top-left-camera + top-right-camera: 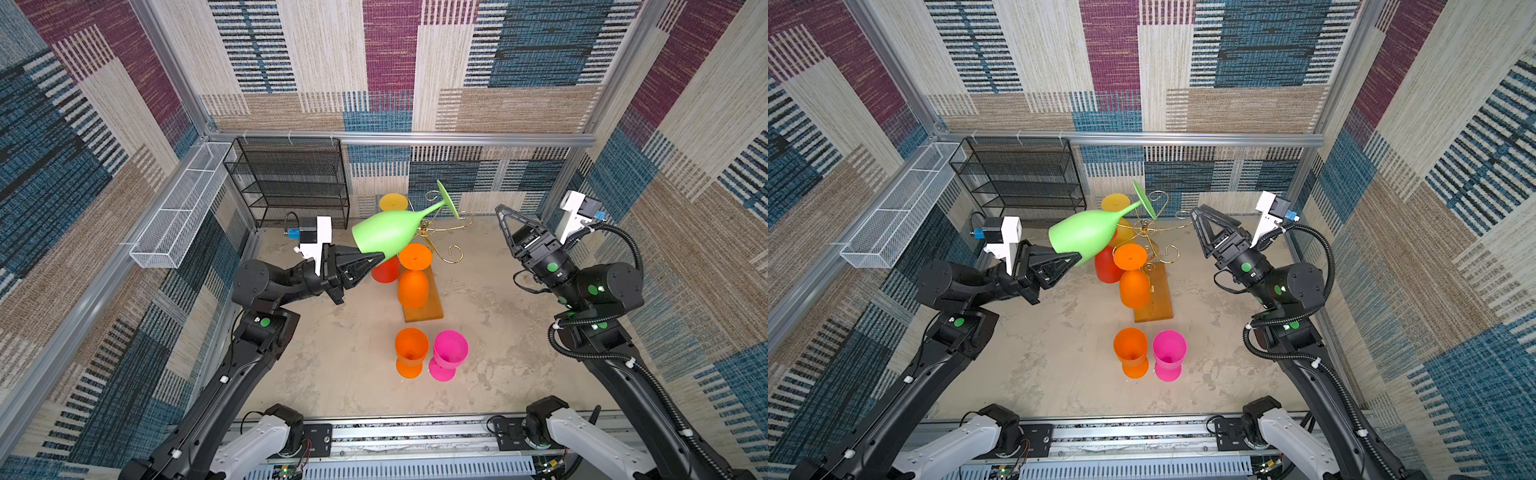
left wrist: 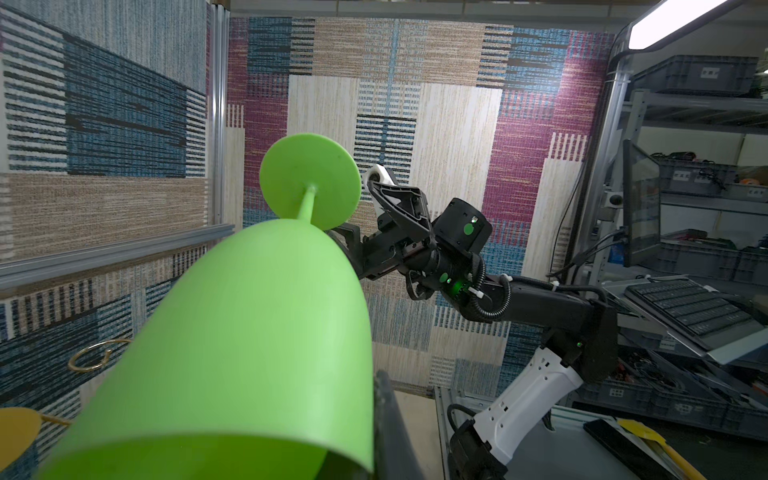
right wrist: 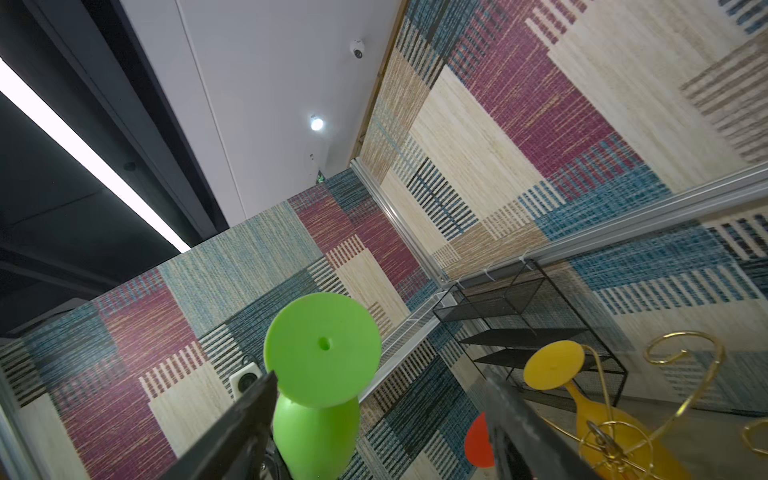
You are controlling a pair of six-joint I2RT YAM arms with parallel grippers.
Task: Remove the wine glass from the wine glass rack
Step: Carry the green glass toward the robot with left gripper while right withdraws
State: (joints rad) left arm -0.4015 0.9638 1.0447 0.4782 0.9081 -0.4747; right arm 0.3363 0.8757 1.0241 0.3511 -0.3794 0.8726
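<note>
Left gripper (image 1: 375,259): jaws clamped on the rim of the green wine glass (image 1: 386,232). The glass is held in the air, tilted with its foot toward the back wall, above the wine glass rack (image 1: 442,249) and clear of its wire arms.

Right gripper (image 1: 504,218): jaws apart, gripping nothing, near the glass's foot.

On the rack, a hanging orange glass (image 1: 412,289), a red glass (image 1: 384,272) and a yellow glass (image 1: 392,202) hang upside down. On the table (image 1: 332,332), toward the front, a standing orange glass (image 1: 411,349) and a pink glass (image 1: 451,351) are upright, side by side.
</note>
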